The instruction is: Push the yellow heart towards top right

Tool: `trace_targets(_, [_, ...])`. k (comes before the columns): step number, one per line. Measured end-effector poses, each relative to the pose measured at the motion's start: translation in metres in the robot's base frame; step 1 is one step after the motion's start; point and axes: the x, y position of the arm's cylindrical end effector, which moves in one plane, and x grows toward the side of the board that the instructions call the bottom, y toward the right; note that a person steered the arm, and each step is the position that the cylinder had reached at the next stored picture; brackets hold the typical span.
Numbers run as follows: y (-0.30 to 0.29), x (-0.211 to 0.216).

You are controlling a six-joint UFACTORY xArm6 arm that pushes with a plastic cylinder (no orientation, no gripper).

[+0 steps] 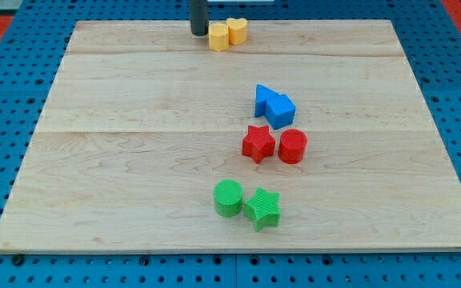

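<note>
Two yellow blocks sit touching at the view's top centre of the wooden board (134,160). The right one (237,30) looks like the yellow heart; the left one (218,38) is a yellow block with flat sides, its exact shape hard to tell. My tip (199,32) stands just left of the left yellow block, very close to it or touching. The rod rises out of the view's top edge.
A blue triangle (264,98) and a blue cube (280,110) touch right of centre. Below them are a red star (258,144) and a red cylinder (293,146). A green cylinder (228,198) and a green star (262,209) lie near the view's bottom.
</note>
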Motion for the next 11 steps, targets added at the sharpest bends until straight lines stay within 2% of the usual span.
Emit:
trace_targets(1, [0.003, -0.002])
trace_targets(3, [0.075, -0.002])
trace_targets(5, [0.091, -0.002])
trace_targets(8, [0.154, -0.002])
trace_targets(9, [0.192, -0.002])
trace_targets(10, [0.187, 0.004])
trace_targets(11, [0.138, 0.059])
